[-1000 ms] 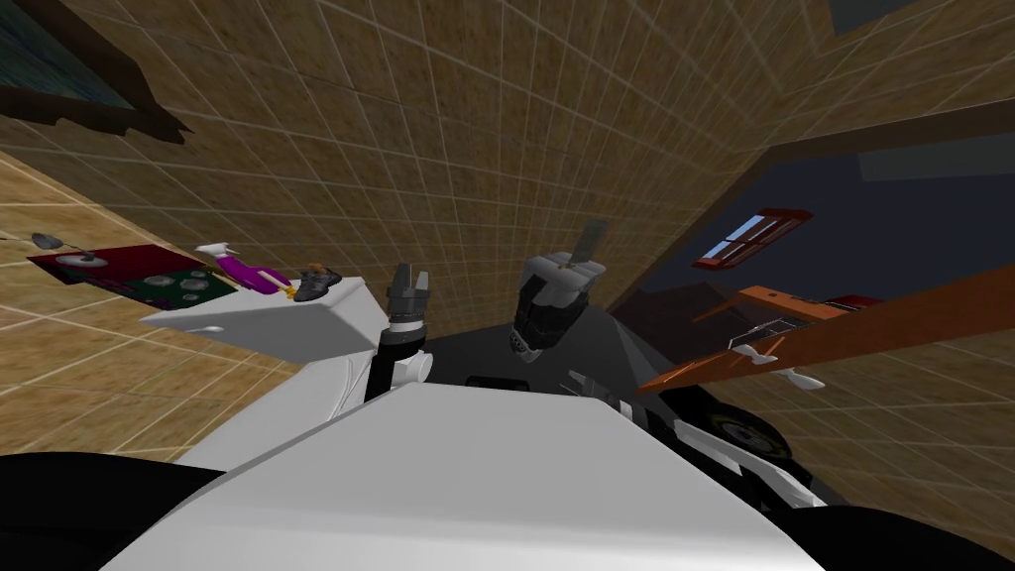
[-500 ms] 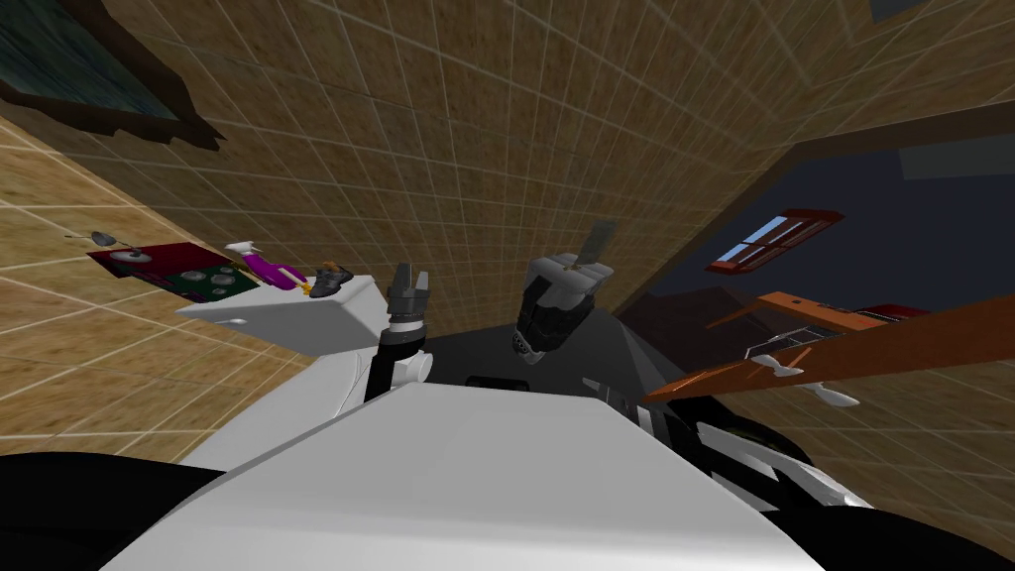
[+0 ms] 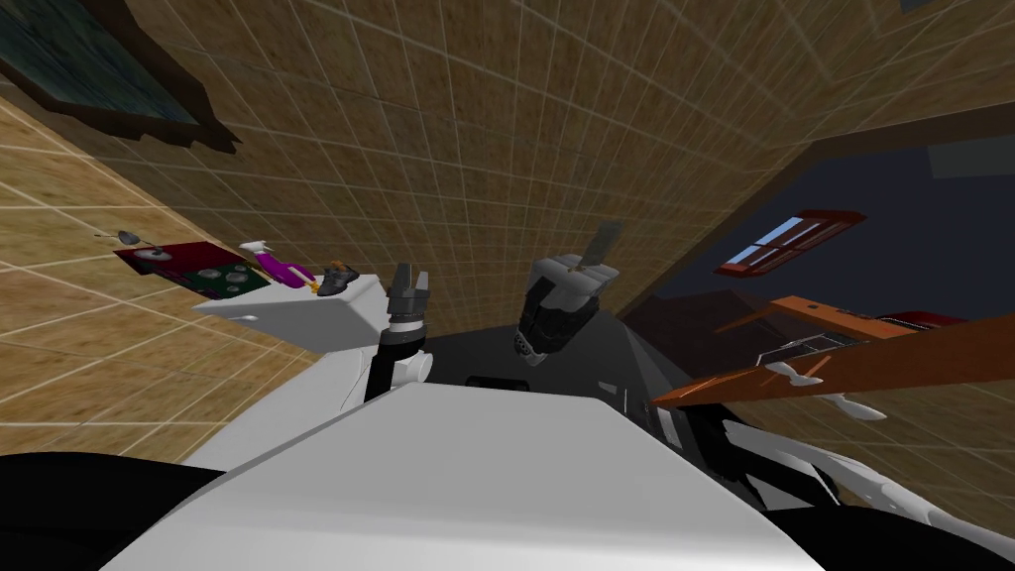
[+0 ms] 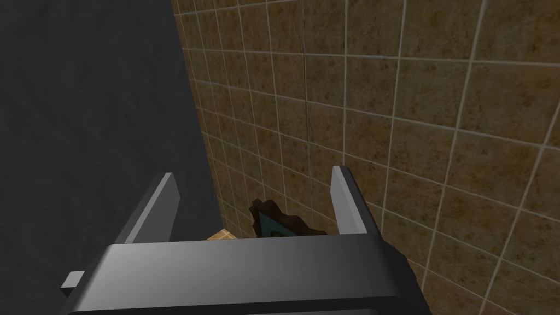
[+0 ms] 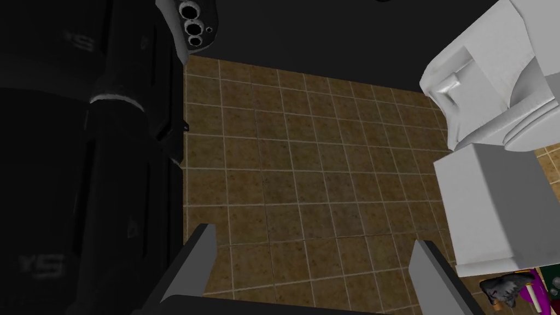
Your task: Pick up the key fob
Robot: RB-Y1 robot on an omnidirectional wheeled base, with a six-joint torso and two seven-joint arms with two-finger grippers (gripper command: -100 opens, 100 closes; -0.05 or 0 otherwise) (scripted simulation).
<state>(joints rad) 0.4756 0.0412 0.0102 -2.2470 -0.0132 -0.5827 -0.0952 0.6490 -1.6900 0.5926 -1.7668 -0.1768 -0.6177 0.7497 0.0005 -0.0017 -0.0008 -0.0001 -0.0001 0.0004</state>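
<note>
On the dark surface in front of me: key fob (image 3: 335, 279), black and grey, I think.
Left gripper (image 3: 407, 280): fingers spread wide; move over slowly and come down from above.
Right gripper (image 5: 313, 236): spread too.

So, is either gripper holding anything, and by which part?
Nothing is held. Left gripper and right gripper are open, empty; the fob lies on the dark surface.

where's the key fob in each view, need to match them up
head view: key fob on the dark surface, just right of centre.
right wrist view: black key fob at the top left, with three round buttons.
left wrist view: my hand faces the brown tiled wall instead.
shared landmark: the white tank.
</note>
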